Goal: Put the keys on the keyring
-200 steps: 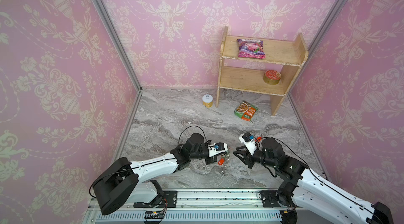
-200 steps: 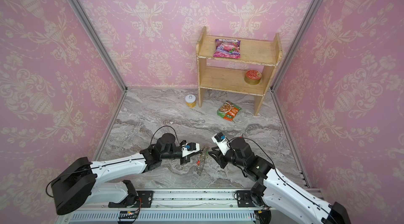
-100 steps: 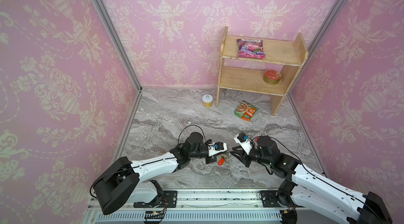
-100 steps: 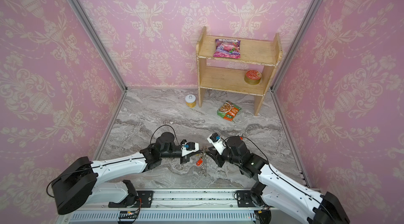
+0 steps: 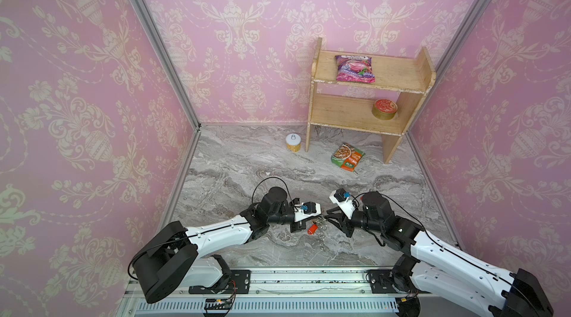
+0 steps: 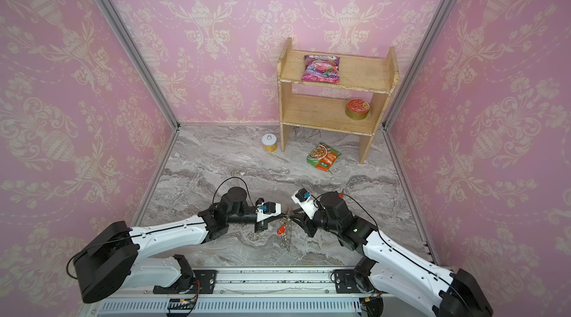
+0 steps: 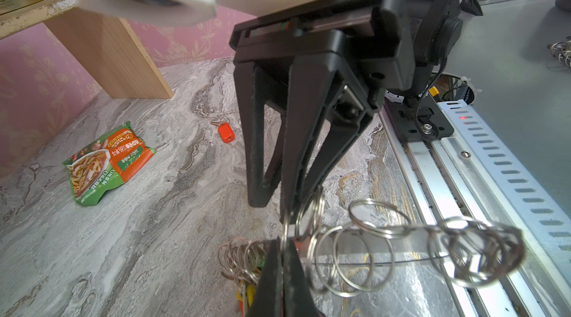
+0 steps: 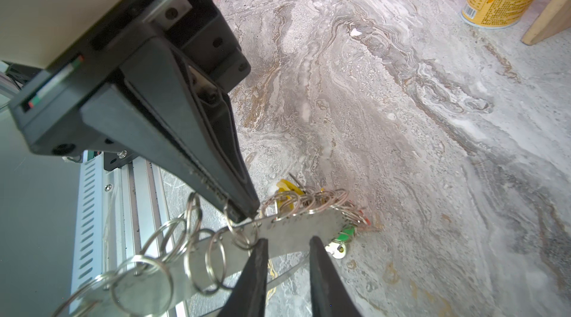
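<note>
Holds keyring point(image 8: 296, 227) pinched tight in left gripper point(image 7: 282, 246), above worktop point(image 5: 247, 160) front edge, mid-way. Poises right gripper point(image 8: 287, 246) slightly parted beside it, clamping nothing visibly. Seemingly mid-threading; then needs spreading one ring, feeding loose red-tagged key point(image 7: 226, 133).

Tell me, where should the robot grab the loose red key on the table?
Probably the red plastic tag, pinched across its narrow sides from straight above. The key lies flat on the marble table, and its thin metal blade gives a pincer little to catch.
</note>
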Robot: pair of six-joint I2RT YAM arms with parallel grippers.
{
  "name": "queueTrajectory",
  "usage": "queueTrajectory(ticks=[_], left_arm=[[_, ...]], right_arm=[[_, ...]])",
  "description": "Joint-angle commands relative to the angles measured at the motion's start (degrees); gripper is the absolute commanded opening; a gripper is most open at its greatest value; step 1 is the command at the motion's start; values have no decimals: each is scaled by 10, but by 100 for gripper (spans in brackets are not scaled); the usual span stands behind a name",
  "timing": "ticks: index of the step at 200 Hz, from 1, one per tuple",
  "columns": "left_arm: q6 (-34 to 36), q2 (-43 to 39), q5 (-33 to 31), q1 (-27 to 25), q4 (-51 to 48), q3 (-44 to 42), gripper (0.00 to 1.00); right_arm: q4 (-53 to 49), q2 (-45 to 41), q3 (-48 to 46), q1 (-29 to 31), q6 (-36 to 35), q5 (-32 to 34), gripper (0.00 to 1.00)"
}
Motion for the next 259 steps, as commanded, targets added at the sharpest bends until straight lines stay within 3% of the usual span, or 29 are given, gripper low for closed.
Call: queueTrajectory(ticks=[1,86,118,151,259], left_arm=[[15,4,2,4,10,5,0],[9,12,-6,5,3,-1,0],[1,10,0,5,8,1,0],[3,9,5,5,4,3,0],[7,8,12,5,5,1,0]], right_arm=[[9,-14,16,3,-9,-50,25],[13,-27,-3,5,5,-71,26],[27,-17,-12,7,8,-60,26],[37,-44,-32,6,6,-8,25],[48,-31,-29,-8,-1,2,23]])
